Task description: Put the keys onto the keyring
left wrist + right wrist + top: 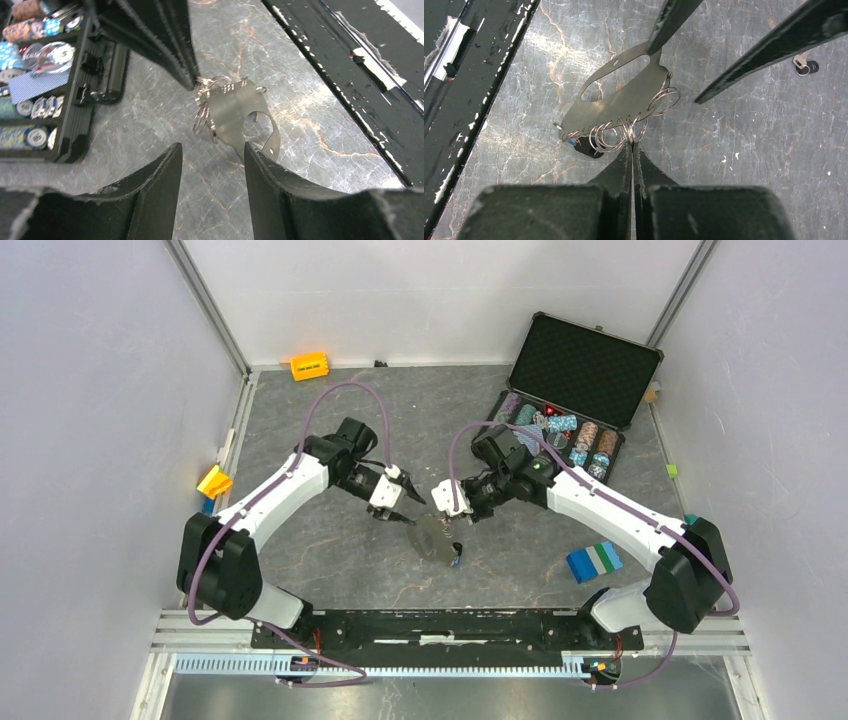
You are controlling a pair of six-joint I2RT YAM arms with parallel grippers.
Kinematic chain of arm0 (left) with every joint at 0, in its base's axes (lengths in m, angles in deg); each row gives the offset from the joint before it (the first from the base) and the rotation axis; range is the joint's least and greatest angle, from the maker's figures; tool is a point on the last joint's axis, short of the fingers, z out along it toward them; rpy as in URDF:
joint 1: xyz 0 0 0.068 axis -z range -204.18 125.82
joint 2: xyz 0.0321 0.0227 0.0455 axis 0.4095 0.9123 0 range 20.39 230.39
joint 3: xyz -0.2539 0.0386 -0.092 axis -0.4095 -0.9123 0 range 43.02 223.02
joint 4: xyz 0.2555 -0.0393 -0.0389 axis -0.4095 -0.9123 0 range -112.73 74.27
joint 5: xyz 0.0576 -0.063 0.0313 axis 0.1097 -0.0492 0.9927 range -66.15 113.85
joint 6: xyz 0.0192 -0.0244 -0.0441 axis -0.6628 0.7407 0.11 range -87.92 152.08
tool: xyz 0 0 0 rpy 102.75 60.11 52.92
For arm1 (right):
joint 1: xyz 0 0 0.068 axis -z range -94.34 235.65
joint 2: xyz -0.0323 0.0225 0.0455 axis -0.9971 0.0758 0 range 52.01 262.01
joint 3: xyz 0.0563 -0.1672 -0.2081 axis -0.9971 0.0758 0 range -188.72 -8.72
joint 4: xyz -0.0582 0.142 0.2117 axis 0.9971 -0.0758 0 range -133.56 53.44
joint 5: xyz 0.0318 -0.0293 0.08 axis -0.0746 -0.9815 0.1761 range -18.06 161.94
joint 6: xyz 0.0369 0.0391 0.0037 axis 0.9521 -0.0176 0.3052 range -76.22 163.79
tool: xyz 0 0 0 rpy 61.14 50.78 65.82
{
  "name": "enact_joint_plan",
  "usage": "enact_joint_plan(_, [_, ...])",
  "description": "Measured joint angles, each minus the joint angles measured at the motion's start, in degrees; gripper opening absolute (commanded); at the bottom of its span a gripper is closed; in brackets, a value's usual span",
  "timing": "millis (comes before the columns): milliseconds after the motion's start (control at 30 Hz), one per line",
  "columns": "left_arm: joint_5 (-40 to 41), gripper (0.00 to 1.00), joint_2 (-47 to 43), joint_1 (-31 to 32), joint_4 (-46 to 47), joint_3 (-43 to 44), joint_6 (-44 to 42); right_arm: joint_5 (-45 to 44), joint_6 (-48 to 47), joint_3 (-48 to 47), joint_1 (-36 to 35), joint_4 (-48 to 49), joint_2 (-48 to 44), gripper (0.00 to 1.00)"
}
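The keyring (619, 100) is a flat grey metal plate with a cutout and several wire rings along one edge. It also shows in the top view (432, 537) and the left wrist view (235, 110). My right gripper (631, 145) is shut on one of its wire rings and holds the plate tilted above the table. A key with a black and blue head (586, 149) hangs under the plate's ring edge. A black-headed key (805, 65) lies apart on the table. My left gripper (212, 150) is open, its jaws at the plate's far tip, with nothing between them.
An open black case (575, 390) with poker chips stands at the back right. An orange block (309, 366) lies by the back wall, a yellow block (214, 482) at the left edge, and a blue, green and white block (594, 562) at the front right. The black base rail (440, 625) runs along the front.
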Motion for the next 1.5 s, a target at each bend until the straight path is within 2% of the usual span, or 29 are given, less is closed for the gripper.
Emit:
enact_joint_plan(167, [0.0, 0.54, 0.0, 2.2, -1.5, -1.7, -6.3, 0.8, 0.0, 0.0, -0.7, -0.4, 0.0, 0.00])
enact_joint_plan(267, [-0.5, 0.49, 0.0, 2.9, -1.8, -2.1, -8.9, 1.2, 0.0, 0.0, -0.9, -0.7, 0.0, 0.00])
enact_joint_plan(333, [-0.8, 0.40, 0.0, 3.1, -2.0, -2.5, -10.3, 1.3, 0.0, 0.0, -0.9, -0.8, 0.0, 0.00])
enact_joint_plan(500, [-1.2, 0.10, -0.1, 3.5, -2.1, -2.9, -11.4, 1.1, 0.0, 0.1, -1.1, -1.3, 0.0, 0.00])
enact_joint_plan(567, [-1.1, 0.02, -0.3, 3.5, -1.9, -3.0, -11.3, 0.9, 0.3, 0.7, -1.5, -1.0, -0.1, 0.00])
enact_joint_plan(800, [-1.0, 0.02, -1.0, 3.5, -0.9, -3.3, -9.2, 0.5, 2.3, 3.5, -2.1, 2.4, -1.3, 0.02])
enact_joint_plan(1033, [0.0, 0.02, -1.2, 3.7, -1.3, -3.3, -4.4, -2.1, 3.7, 4.0, -2.0, 3.5, -2.3, 0.44])
enact_joint_plan(1100, [1.1, 0.02, -1.9, 3.8, -1.1, -3.3, -1.7, -3.2, 3.6, 4.1, -1.9, 3.7, -2.6, 0.51])
enact_joint_plan(1233, [3.0, 0.02, -4.9, 3.8, 3.3, -4.3, 4.9, -4.2, 3.6, 4.7, -1.9, 3.8, -4.0, 0.50])
enact_joint_plan(1333, [4.0, 0.02, -8.6, 3.8, 7.7, -6.4, 9.4, -3.5, 3.8, 5.5, -1.9, 4.6, -5.0, 0.44])
enact_joint_plan(1500, [4.0, 0.02, -10.9, 3.8, 12.0, -8.5, 13.8, -1.1, 6.8, 7.8, -1.9, 8.2, -5.1, 0.42])
